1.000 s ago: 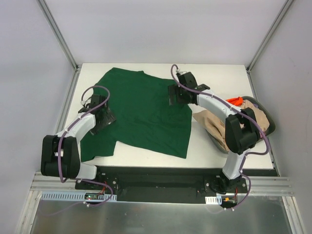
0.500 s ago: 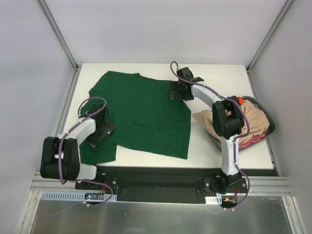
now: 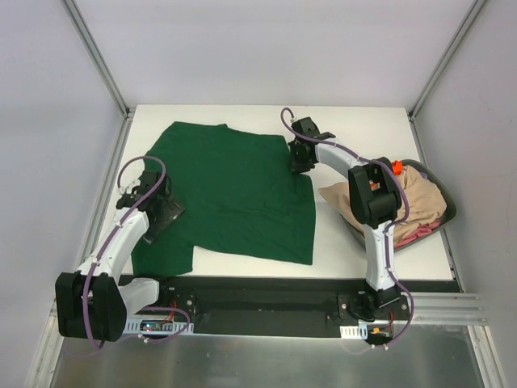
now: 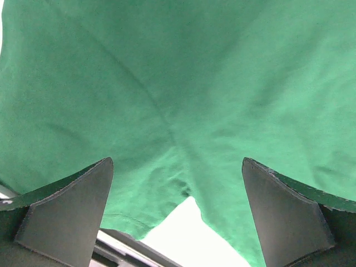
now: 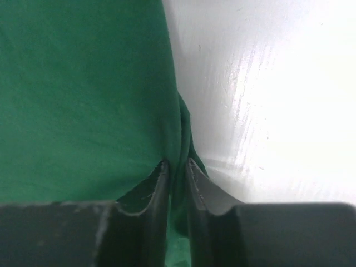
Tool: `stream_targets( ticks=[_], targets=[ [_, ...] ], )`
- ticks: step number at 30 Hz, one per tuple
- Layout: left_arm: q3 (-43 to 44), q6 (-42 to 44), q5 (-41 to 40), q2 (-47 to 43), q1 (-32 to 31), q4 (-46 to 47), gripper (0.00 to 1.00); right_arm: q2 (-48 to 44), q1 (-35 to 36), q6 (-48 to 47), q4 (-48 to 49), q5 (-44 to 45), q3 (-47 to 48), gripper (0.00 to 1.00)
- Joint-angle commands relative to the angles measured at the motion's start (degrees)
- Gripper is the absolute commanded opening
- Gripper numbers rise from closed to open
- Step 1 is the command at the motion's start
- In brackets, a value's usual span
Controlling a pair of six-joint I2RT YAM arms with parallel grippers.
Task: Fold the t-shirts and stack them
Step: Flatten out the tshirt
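The dark green t-shirt (image 3: pixel 234 194) lies spread flat over the left and middle of the white table (image 3: pixel 363 129). My right gripper (image 3: pixel 298 160) is at the shirt's far right edge, its jaws shut on a fold of the green cloth (image 5: pixel 83 100), which bunches up between the right gripper (image 5: pixel 175 164) fingertips. My left gripper (image 3: pixel 159 215) hovers open over the shirt's left sleeve area. In the left wrist view the left gripper (image 4: pixel 177 161) frames the notch where sleeve meets body on the green t-shirt (image 4: pixel 167 83). Beige (image 3: pixel 416 194), orange (image 3: pixel 393 167) and pink (image 3: pixel 416 233) t-shirts lie in the basket.
The dark round basket (image 3: pixel 447 212) stands at the table's right edge, with beige cloth spilling over its left rim onto the table. Bare white tabletop (image 5: pixel 267 83) shows right of the green shirt. Aluminium frame posts rise at the far corners.
My right gripper has closed on the green shirt's right edge after lowering onto the cloth. My left arm has drawn back and to the left; the shirt's far left corner lies flatter.
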Motion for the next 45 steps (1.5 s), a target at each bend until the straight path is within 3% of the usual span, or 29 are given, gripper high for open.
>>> stream_targets(
  ticks=[1,7,13,17,24,28,29,30,32,38,45],
  targets=[
    [5.66,3.61,-0.20,-1.28,-0.34,0.39,0.99,-5.16,0.38,-3.52,0.96,1.53,-2.48,0.15],
    [2.34,6.16,5.17,-2.42,-1.13,3.47,0.99,-10.96,0.30,-11.62,-5.45,13.29,-1.26,0.03],
    [0.92,6.25,5.96,-3.83,-1.13,4.09,0.99,-14.75,3.19,-12.87,-8.27,12.86,-2.31,0.01],
    [-0.13,5.55,4.29,-5.32,-1.13,4.09,0.99,-15.10,9.95,-11.37,-11.61,17.42,-0.64,0.01],
    [-0.83,4.93,1.92,-5.50,-1.13,4.09,0.99,-12.38,27.87,-4.44,-13.11,21.12,2.08,0.06],
    [-1.10,4.76,1.48,-4.80,-1.13,3.91,0.99,-11.14,35.97,-2.48,-11.01,18.15,0.60,0.21],
    [-1.10,4.76,1.65,-4.71,-1.13,4.00,0.99,-11.75,36.76,-3.36,-10.31,17.01,-0.19,0.32],
    [-1.19,4.76,1.74,-4.71,-1.13,4.09,0.99,-13.15,36.86,-4.41,-9.26,14.82,-1.77,0.51],
    [-1.10,4.84,1.74,-4.27,-1.13,4.09,0.99,-17.28,36.42,-6.08,-6.18,12.09,-5.54,0.71],
    [-0.75,4.76,1.74,-2.08,-1.13,4.09,0.99,-29.24,30.63,-6.10,3.75,4.54,-18.03,0.86],
    [-0.48,4.40,2.35,1.35,-1.13,4.70,0.99,-23.81,21.31,-2.13,7.54,-9.19,-15.95,0.87]
  ],
)
